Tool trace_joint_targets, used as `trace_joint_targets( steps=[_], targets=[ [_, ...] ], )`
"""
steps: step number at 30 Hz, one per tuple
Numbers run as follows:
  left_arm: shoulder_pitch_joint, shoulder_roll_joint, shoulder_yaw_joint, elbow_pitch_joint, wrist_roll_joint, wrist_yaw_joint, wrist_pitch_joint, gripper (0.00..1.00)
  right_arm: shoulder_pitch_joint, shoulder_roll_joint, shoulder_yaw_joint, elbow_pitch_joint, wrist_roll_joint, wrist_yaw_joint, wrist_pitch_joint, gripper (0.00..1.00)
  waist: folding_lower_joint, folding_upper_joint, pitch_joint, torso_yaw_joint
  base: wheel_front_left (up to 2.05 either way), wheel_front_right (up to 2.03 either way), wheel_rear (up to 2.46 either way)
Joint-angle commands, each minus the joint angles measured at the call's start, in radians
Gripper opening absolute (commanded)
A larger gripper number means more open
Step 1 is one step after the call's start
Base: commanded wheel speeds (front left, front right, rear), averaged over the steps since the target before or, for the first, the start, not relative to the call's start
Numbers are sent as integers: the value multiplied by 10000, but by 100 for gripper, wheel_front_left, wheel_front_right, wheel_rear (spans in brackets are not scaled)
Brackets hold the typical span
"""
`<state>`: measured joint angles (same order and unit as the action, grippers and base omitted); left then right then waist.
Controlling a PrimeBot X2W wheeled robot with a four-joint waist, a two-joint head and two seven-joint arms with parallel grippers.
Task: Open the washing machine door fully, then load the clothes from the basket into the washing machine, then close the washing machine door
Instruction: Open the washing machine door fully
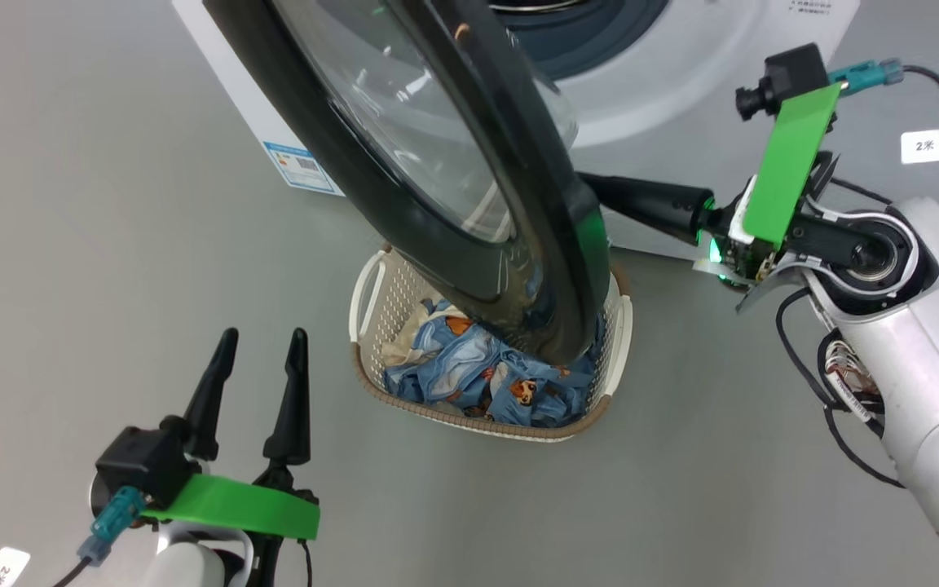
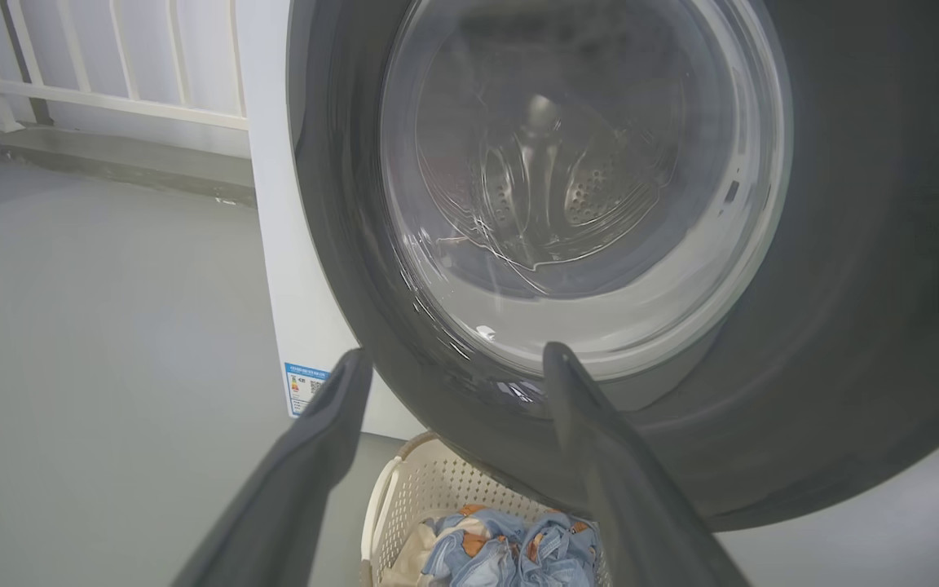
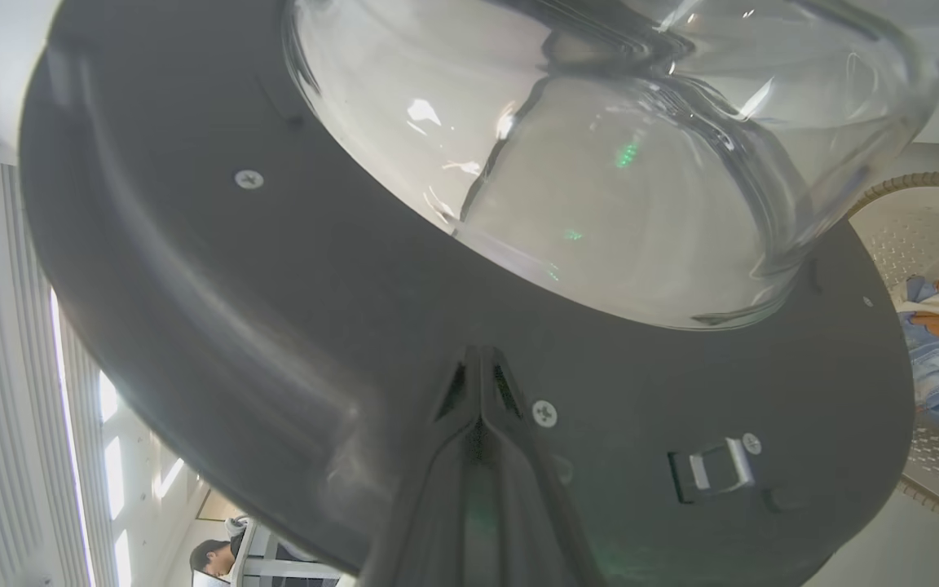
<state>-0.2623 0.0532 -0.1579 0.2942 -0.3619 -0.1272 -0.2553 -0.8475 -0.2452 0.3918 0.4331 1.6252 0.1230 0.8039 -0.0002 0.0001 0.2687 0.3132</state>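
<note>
The washing machine door (image 1: 453, 179) stands swung out in front of the washing machine (image 1: 681, 90), its lower edge over the basket (image 1: 368, 306) on the floor. The clothes (image 1: 478, 375) lie in the basket. The left gripper (image 1: 264, 334) is left of the basket, apart from it. The right gripper (image 1: 612, 196) is right of the door, with its tips at the door's inner face.

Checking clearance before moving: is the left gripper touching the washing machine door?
Apart. Head view shows bare floor between the left gripper and the washing machine door.
</note>
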Motion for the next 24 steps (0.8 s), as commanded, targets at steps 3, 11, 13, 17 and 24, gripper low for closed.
trace_joint_targets(
  steps=[3, 11, 13, 17, 24],
  targets=[
    [56, 285, 391, -207, 135, -35, -65, 100, 255, 321, 192, -416, -78, 77, 127, 0, 2, -1, -117, 140, 0, 0, 0],
    [146, 221, 425, -213, 136, -35, -65, 100, 461, 630, 310, -520, -127, 77, 383, 0, 2, -1, -230, 394, 0, 0, 0],
    [159, 205, 424, -205, 128, -35, -65, 100, 498, 706, 332, -541, -157, 77, 411, 0, 2, -1, -249, 449, 0, 0, 0],
    [188, 183, 416, -198, 126, -35, -65, 100, 575, 900, 378, -603, -168, 77, 492, 0, 2, -1, -261, 552, 0, 0, 0],
    [138, 153, 420, -181, 123, -35, -65, 100, 621, 1199, 514, -610, -234, 77, 657, 0, 2, -1, -246, 739, 0, 0, 0]
  ],
)
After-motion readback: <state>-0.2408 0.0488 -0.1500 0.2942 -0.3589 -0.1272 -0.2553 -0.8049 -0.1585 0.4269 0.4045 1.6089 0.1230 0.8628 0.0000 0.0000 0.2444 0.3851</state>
